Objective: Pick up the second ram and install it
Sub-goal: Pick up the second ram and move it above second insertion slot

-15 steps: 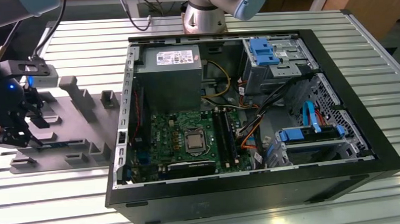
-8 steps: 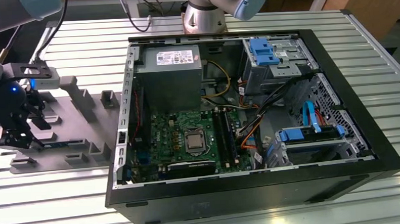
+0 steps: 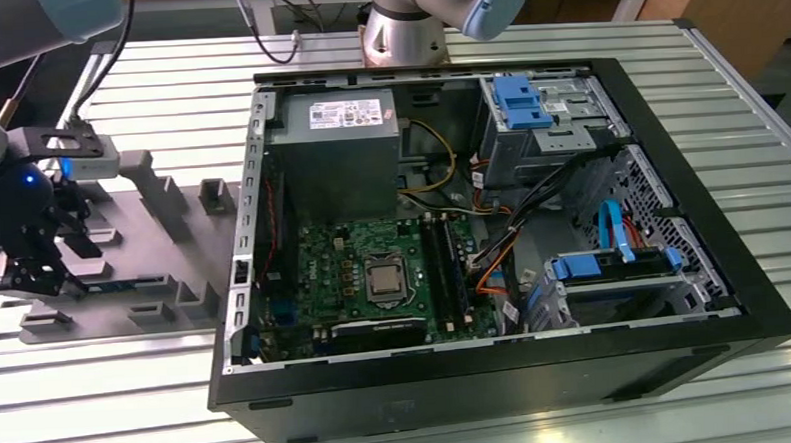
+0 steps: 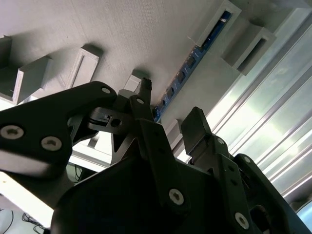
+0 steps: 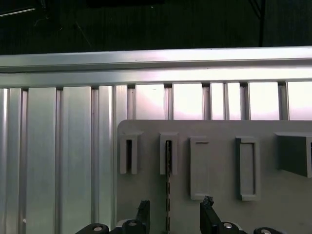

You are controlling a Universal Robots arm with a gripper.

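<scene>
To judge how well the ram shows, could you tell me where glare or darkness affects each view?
In the second wrist view the table slats glare beside the second ram; in the first wrist view they glare against a dark background; the exterior view has glare on the slats and is dark around the gripper and inside the case.

Slatted aluminium tabletop, wooden furniture behind.
</scene>
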